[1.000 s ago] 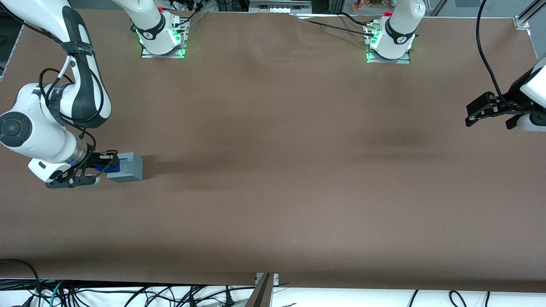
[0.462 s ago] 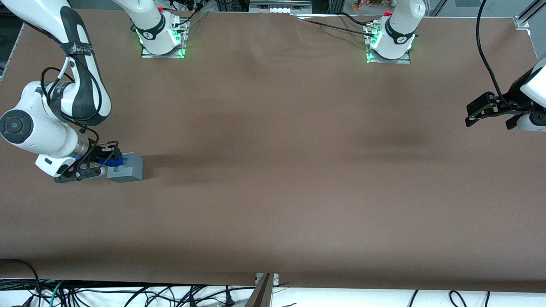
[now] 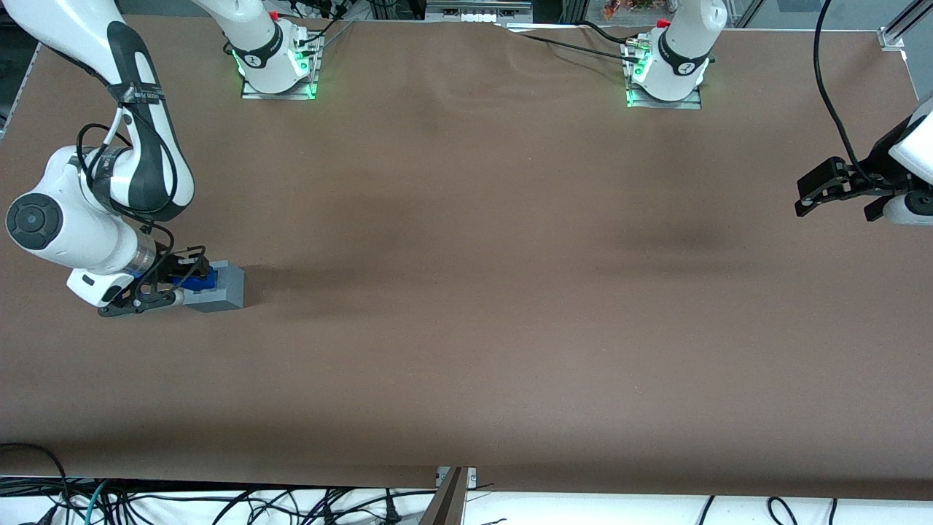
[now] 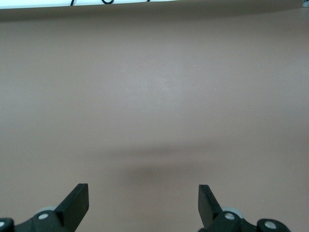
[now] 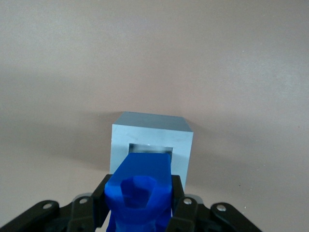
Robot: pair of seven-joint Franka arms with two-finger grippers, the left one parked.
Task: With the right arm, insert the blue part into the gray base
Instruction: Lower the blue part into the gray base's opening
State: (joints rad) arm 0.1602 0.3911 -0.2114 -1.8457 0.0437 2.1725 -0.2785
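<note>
The gray base point(image 3: 222, 286) is a light-gray cube on the brown table toward the working arm's end; in the right wrist view the gray base point(image 5: 152, 135) shows its recessed hole. My right gripper point(image 3: 191, 278) is shut on the blue part point(image 3: 200, 278) and holds it at the base's top, over the hole. In the right wrist view the gripper point(image 5: 140, 198) clamps the blue part point(image 5: 141, 191) between both black fingers, and the part's tip overlaps the hole's edge. How deep the part sits I cannot tell.
The brown table point(image 3: 481, 292) spreads toward the parked arm's end. Two arm bases with green lights point(image 3: 275, 62) point(image 3: 667, 69) stand at the table's edge farthest from the front camera. Cables lie along the edge nearest it.
My right gripper with the blue part has shifted a little above the gray base and lowered. The base has not moved.
</note>
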